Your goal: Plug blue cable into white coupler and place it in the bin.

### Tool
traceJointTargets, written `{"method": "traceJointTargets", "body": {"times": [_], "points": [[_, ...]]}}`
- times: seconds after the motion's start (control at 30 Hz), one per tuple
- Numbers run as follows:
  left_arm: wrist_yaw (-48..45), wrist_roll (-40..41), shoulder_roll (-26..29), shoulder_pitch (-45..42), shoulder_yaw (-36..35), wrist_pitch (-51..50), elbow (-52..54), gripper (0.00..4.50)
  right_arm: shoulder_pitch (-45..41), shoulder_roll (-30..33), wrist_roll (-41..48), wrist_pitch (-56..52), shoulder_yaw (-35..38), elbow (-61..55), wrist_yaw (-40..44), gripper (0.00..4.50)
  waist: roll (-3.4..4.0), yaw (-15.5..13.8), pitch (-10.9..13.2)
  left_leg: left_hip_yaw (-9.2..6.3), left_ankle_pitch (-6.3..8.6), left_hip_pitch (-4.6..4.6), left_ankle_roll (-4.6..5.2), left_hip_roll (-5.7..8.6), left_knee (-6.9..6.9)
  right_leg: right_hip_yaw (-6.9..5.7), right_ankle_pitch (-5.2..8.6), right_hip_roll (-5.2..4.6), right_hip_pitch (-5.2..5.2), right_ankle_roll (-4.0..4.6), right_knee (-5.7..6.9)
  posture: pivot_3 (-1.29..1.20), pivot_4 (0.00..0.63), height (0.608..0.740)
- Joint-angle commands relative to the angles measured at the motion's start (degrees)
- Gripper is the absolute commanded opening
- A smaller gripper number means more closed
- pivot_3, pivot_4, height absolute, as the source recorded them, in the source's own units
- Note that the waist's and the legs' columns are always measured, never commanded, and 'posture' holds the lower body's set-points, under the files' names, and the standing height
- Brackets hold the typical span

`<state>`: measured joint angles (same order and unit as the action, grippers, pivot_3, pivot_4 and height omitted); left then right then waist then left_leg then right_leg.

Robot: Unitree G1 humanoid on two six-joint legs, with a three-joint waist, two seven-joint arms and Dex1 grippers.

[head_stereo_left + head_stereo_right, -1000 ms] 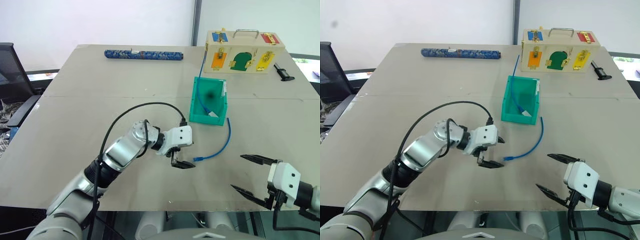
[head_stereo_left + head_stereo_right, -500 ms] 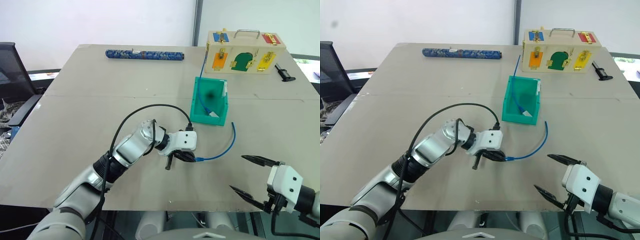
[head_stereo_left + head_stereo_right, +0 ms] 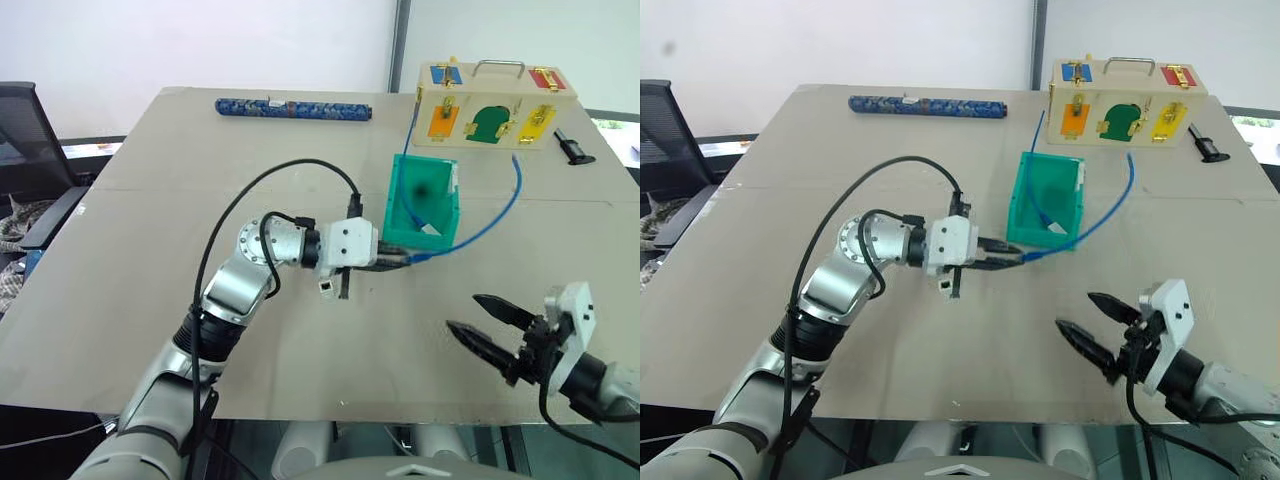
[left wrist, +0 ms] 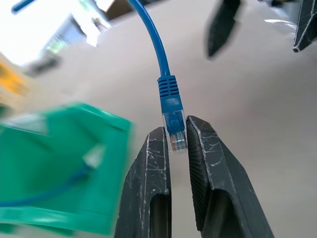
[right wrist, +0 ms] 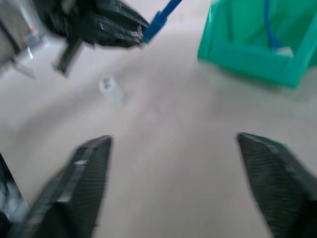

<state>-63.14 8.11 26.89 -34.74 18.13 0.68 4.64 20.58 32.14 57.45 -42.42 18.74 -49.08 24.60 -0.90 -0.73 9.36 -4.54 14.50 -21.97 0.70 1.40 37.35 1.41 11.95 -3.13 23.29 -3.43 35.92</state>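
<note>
Left gripper (image 3: 398, 261): fingers closed on the clear plug of the blue cable (image 3: 490, 224), held above the surface (image 3: 150, 250) just near-left of the bin (image 3: 398, 205); the cable arcs up and right past the bin's right side toward the far edge. White coupler (image 3: 326, 286): small cube lying on the surface just beneath the left gripper's body, apart from the plug. Bin: teal, open-topped, centre-right, containing a second blue cable (image 3: 1040, 215) and a white piece. Right gripper (image 3: 486, 325): fingers spread apart, holding nothing, hovering at the near right. Wooden box (image 3: 495, 104) with coloured doors: far right. Patterned blue roll (image 3: 293, 108): far centre.
</note>
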Motion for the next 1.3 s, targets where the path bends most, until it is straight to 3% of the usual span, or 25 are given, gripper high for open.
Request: {"method": "traceJointTargets", "body": {"times": [0.03,0.2,0.43,0.73,0.83,1.3], "points": [[3.8,-3.0,-0.3,-0.7,-2.2,7.7,-0.4,0.00,-7.4,-3.2,4.7,-1.6,-4.7,-0.9,-10.1,2.39,-0.01,0.2,0.0,0.05,0.00,0.00,0.00,0.02,-0.01,0.00,0.00,0.01,0.00,0.00,0.00,0.00,0.150,0.738],[5.7,-4.9,-0.1,-1.2,-2.2,12.7,-1.8,0.00,-18.0,-9.6,7.2,-2.3,-9.6,3.8,-20.8,2.39,0.00,0.3,0.0,0.08,0.00,0.00,0.00,0.02,-0.01,-0.02,-0.01,0.07,0.01,0.00,0.02,0.00,0.150,0.738],[6.5,-5.4,-0.3,-2.0,-2.1,14.5,-2.8,0.00,-25.5,-13.1,7.5,-1.9,-13.9,6.8,-24.9,2.39,0.00,0.3,0.0,0.08,0.00,-0.04,0.00,0.09,-0.01,-0.01,-0.01,0.06,0.04,0.00,0.01,0.00,0.150,0.738],[6.5,-5.3,-0.1,-1.7,-2.2,14.5,-2.6,0.00,-27.6,-13.5,9.3,-1.1,-13.9,8.0,-24.7,2.39,0.01,0.9,0.0,0.06,-0.01,-0.03,0.00,0.09,-0.02,-0.02,-0.01,0.07,0.04,0.00,0.04,0.00,0.150,0.738],[6.5,-5.1,-0.1,-1.6,-2.3,14.1,-2.5,0.00,-27.7,-13.0,10.2,-1.2,-13.7,7.9,-24.6,1.66,0.01,1.4,0.0,0.05,-0.01,-0.03,0.00,0.09,-0.02,-0.03,-0.01,0.08,0.04,0.00,0.04,0.00,0.150,0.738],[7.0,-5.2,1.0,-0.2,-3.2,13.4,-2.1,0.00,-27.2,-10.6,13.3,-0.7,-12.8,7.9,-24.2,1.66,0.01,1.5,0.0,0.06,0.00,-0.03,0.01,0.05,-0.02,-0.01,-0.01,0.08,0.04,0.00,0.05,0.00,0.150,0.738]]}}
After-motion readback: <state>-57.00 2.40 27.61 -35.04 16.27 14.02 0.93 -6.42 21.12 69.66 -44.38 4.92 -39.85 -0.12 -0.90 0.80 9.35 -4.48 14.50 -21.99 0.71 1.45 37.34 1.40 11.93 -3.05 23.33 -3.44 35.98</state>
